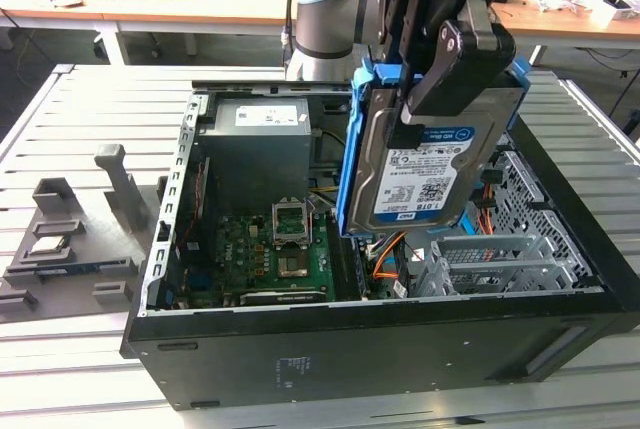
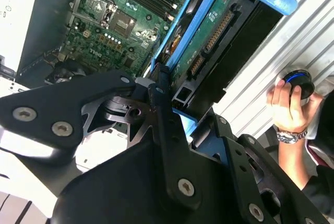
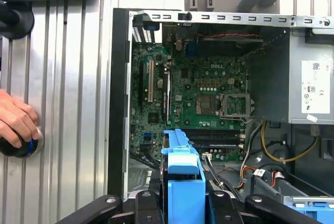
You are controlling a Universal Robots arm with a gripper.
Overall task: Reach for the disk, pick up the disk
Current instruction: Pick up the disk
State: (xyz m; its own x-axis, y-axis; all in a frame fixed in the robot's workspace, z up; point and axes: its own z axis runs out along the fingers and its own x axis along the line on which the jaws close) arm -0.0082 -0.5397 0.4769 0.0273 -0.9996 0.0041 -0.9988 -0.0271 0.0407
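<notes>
The disk (image 1: 432,164) hangs in the air above the open computer case (image 1: 400,349), over the side with the drive cage (image 1: 505,259), label face toward the exterior view. The gripper (image 1: 445,79) has its fingers (image 1: 455,64) clamped on the disk's upper part, one dark finger lying down across the label.

By its look, it is a stiff metal slab, fairly heavy for its size and smooth on the label face, so it could slide in a light pinch. It is shock-sensitive too (a drop onto the motherboard (image 1: 265,249) would hurt both). The blue rail (image 1: 352,149) framing it is plastic and probably flexes, so the metal body seems the sounder place to hold.

The exterior view gives much of the label face and the clearance over the case. The second wrist view shows the disk's connector edge (image 2: 211,38) inside the rail, plus a person's hand (image 2: 292,104) resting on a blue-topped knob beyond the case wall. The first wrist view looks down the rail's end onto the motherboard, with the hand on the ribbed counter (image 3: 68,104).
</notes>
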